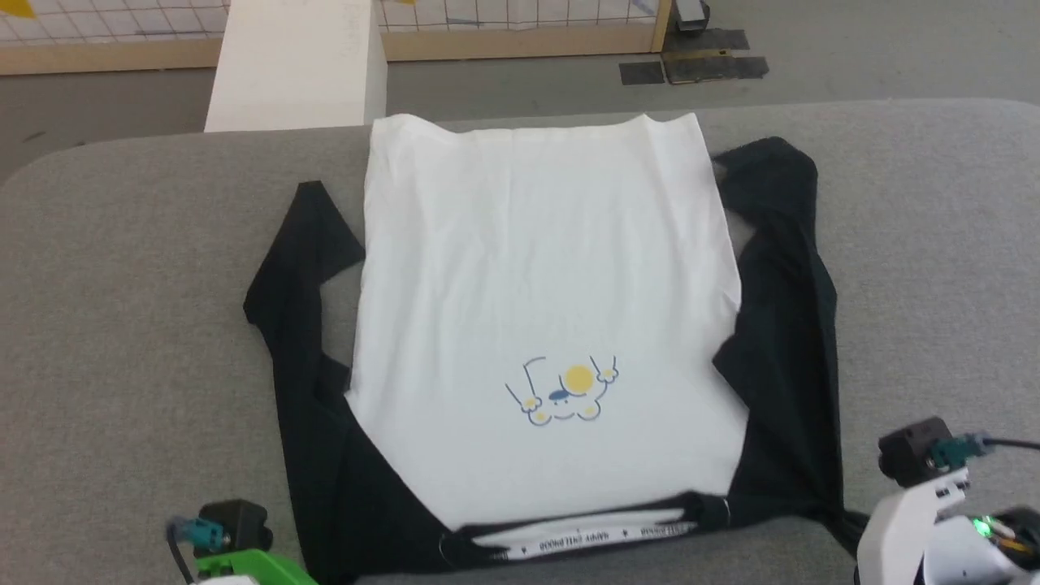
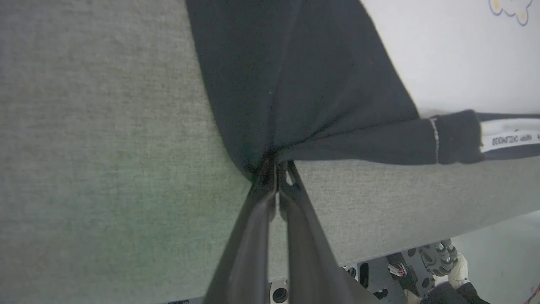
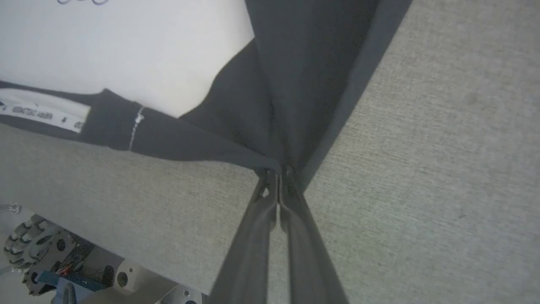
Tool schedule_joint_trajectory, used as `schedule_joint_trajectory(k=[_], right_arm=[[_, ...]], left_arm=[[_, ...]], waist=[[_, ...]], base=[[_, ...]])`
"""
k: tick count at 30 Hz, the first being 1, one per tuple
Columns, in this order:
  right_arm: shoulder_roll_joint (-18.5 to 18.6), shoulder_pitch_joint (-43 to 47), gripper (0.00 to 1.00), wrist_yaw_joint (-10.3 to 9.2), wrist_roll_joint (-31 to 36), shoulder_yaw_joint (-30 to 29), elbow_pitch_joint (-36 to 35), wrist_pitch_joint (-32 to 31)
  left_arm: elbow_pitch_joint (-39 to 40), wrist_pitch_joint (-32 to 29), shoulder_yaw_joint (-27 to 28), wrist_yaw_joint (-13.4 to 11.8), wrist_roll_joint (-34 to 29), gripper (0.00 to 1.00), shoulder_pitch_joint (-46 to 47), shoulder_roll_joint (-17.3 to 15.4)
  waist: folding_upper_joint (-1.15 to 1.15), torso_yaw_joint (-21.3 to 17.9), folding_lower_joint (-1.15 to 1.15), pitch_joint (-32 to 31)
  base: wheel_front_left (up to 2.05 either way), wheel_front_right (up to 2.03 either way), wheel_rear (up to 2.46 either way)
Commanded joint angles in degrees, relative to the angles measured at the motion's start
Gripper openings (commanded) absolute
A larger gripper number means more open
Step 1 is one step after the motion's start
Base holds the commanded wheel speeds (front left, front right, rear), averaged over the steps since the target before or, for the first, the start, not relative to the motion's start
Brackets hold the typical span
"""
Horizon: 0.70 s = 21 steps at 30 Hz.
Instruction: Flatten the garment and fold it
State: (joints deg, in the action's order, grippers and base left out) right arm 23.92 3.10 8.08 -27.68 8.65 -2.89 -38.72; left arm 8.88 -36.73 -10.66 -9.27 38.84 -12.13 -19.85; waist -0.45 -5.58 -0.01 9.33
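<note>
The garment (image 1: 544, 292) lies spread on the grey table, white body in the middle with a small cartoon print, black sleeves folded along both sides, collar toward me. In the left wrist view my left gripper (image 2: 276, 165) is shut on the garment's black shoulder cloth (image 2: 295, 84), which bunches into a point at the fingertips. My right gripper (image 3: 278, 172) is likewise shut on the black shoulder cloth (image 3: 303, 84) at the other side of the garment. Both wrists show at the bottom corners of the head view; the fingertips are hidden there.
The grey padded table (image 1: 122, 325) stretches wide around the shirt, its near edge just behind the grippers. A white post (image 1: 296, 65) and a wooden-framed mesh fence (image 1: 520, 32) stand beyond the far edge. The robot's wheeled base (image 2: 438, 261) shows below the table edge.
</note>
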Motion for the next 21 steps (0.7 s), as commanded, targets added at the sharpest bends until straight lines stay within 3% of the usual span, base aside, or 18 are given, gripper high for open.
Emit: schedule_joint_trajectory(k=[1,8,13,21], right_arm=[[-0.7,2.2,0.0,-0.59,1.2,-2.9,-0.4,-1.0],[-10.4,11.0,0.0,-0.59,4.7,-12.1,-2.6,-5.8],[-15.2,13.4,0.0,-0.59,7.3,-15.3,-3.5,-7.9],[-16.7,11.6,0.0,-0.59,7.5,-12.6,-1.0,-2.7]], left_arm=[[-0.6,-0.1,0.4,-1.3,0.3,0.0,-2.5,-0.5],[0.0,-0.8,-1.4,-3.0,-0.7,0.0,-5.6,0.2],[-0.4,-0.3,-1.7,-3.1,-0.9,0.0,-6.5,0.3],[-3.0,1.2,-3.1,-1.1,0.1,0.0,-5.3,1.9]], waist=[[0.43,0.7,0.01,-0.5],[0.43,1.1,0.01,-0.9],[0.43,0.8,0.01,-1.4],[0.43,0.0,0.01,-1.5]], base=[[0.0,0.0,0.0],[0.0,0.0,0.0],[0.0,0.0,0.0],[0.0,0.0,0.0]])
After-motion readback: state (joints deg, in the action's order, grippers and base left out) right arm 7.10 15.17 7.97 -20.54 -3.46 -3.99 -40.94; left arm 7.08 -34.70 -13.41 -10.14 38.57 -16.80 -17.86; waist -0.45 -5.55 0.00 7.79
